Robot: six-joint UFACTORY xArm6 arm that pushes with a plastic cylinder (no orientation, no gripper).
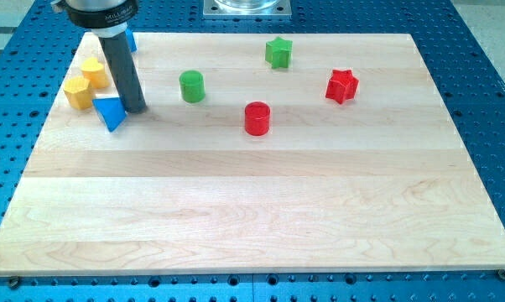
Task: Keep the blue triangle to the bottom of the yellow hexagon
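**Booth:** Where are you sitting right now?

**Arm:** My tip [136,110] is resting on the wooden board [261,218] in the view's upper left, and it is touching, or all but touching, the right edge of the blue triangle [110,112]. There are no jaws to report on my end; it is a plain dark rod, holding nothing.

**Booth:** And the triangle against the hexagon?

**Arm:** The yellow hexagon [79,92] is lying just up and to the view's left of the triangle, the two looking close enough to touch. So the triangle is sitting toward the view's bottom right of it. A second yellow block [94,71] is sitting just above the hexagon; I cannot tell its shape for certain.

**Booth:** Anything else near you?

**Arm:** A sliver of another blue block [131,40] is peeking out behind my rod near the board's top edge. The green cylinder [191,85] is standing to my right, the red cylinder [257,118] farther right and lower, the green star [278,52] near the top, and the red star [341,85] well off to the right.
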